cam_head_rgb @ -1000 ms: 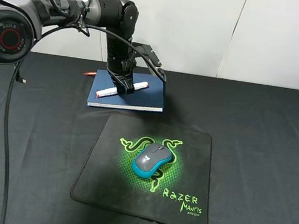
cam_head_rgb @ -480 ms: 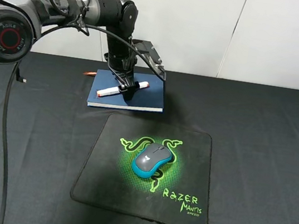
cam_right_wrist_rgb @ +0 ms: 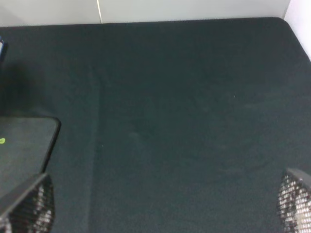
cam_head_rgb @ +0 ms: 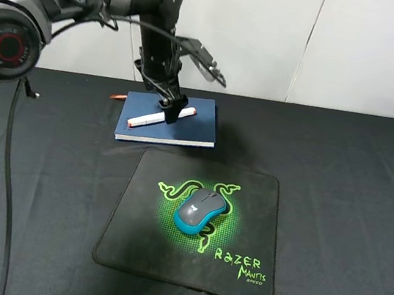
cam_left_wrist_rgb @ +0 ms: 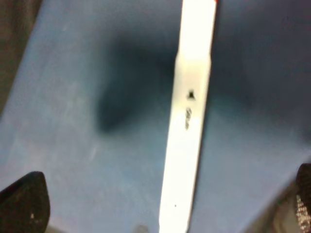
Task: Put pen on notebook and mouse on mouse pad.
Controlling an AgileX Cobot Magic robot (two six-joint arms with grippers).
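The white pen point(cam_head_rgb: 158, 119) with red-orange tips lies slanted on the dark blue notebook point(cam_head_rgb: 193, 133). My left gripper point(cam_head_rgb: 172, 107) hovers just above the pen's middle, open; in the left wrist view the pen point(cam_left_wrist_rgb: 191, 111) rests on the blue cover point(cam_left_wrist_rgb: 73, 121) between the widely spread dark fingertips point(cam_left_wrist_rgb: 25, 200). The grey and teal mouse point(cam_head_rgb: 200, 211) sits on the green logo of the black mouse pad point(cam_head_rgb: 252, 200). My right gripper point(cam_right_wrist_rgb: 163, 206) is open over bare black cloth, with nothing between its fingers; the exterior view does not show it.
A black cloth point(cam_head_rgb: 354, 186) covers the whole table. A corner of the mouse pad point(cam_right_wrist_rgb: 24, 145) shows in the right wrist view. White wall panels stand behind the table, and a cable point(cam_head_rgb: 9, 164) hangs down at the left.
The left arm has lifted and its gripper has risen a little off the pen. Pen, notebook and mouse have stayed where they were.
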